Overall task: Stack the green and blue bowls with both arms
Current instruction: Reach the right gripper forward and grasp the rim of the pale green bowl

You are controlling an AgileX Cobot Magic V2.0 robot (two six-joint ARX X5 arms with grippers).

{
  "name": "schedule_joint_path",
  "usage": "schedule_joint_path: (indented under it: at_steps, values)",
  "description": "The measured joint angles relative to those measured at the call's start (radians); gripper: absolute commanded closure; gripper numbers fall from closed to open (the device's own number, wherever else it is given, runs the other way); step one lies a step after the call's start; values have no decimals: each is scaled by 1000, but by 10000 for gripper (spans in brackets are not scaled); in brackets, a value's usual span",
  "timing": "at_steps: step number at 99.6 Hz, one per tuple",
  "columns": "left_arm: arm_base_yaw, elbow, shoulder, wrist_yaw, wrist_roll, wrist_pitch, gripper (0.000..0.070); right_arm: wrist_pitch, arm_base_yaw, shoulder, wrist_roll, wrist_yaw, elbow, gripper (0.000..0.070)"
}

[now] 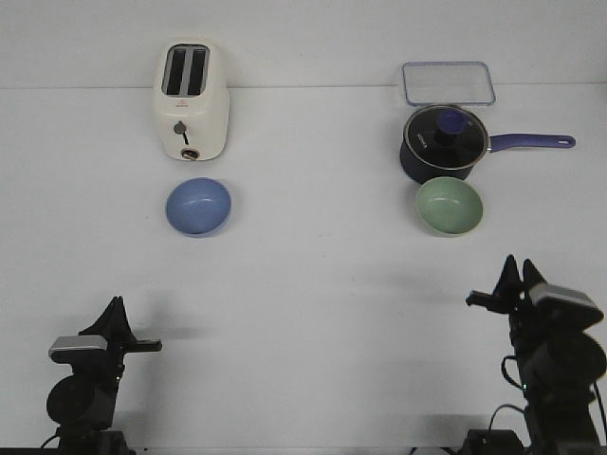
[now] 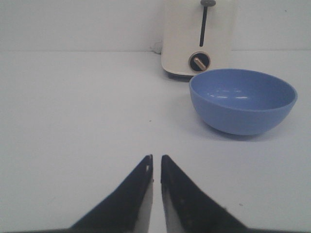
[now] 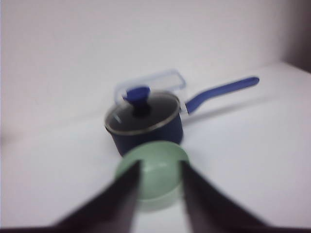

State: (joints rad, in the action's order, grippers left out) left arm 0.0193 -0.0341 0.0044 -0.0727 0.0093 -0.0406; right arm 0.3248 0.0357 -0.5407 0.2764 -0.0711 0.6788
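Note:
The blue bowl sits on the white table just in front of the toaster, at the left; it also shows in the left wrist view. The green bowl sits at the right, just in front of the saucepan; in the blurred right wrist view it lies beyond the fingertips. My left gripper is low at the front left, shut and empty, well short of the blue bowl. My right gripper is raised at the front right, open and empty, short of the green bowl.
A cream toaster stands at the back left. A dark navy saucepan with a glass lid and a long blue handle pointing right stands behind the green bowl. A clear lidded container lies behind the pan.

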Motion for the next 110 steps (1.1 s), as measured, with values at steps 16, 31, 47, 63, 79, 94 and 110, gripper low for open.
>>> schedule_joint_path:
  at_steps: [16,31,47,63,79,94,110]
  values:
    - [0,0,0,0,0,0,685,52,3,-361,-50,-3,217,283]
    - [0,0,0,0,0,0,685,76,33,-650,-79,-1,373,284]
    - [0,0,0,0,0,0,685,137,90,-916,-87,83,523,284]
    - [0,0,0,0,0,0,685,143,119,-1094,-88,130,597,284]
    - [0,0,0,0,0,0,685,118,132,-1188,-89,140,621,285]
    - [0,0,0,0,0,0,685,89,140,-1249,-89,174,622,305]
    - [0,0,0,0,0,0,685,87,140,-1294,-88,177,622,583]
